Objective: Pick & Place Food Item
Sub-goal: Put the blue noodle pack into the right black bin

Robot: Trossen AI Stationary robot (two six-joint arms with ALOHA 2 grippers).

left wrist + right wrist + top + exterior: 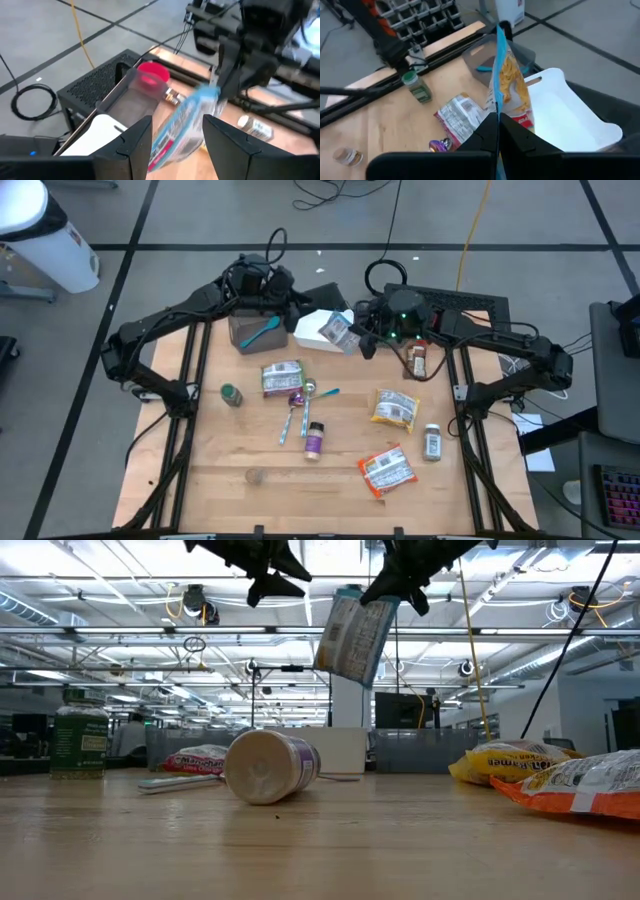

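Right pincer (496, 131) clamped on the blue pasta packet (508, 90), dangling over the white tray (570, 117) at the tabletop's (230, 470) far edge; left pincer (175, 140) parted, empty, just beside.

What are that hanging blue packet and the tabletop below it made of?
The blue and white food pouch, pinched by the right gripper, looks like thin, glossy plastic film: it hangs flat from its edge and catches the light. The tabletop looks like pale, unvarnished wood, probably plywood, with a matte surface and faint grain.
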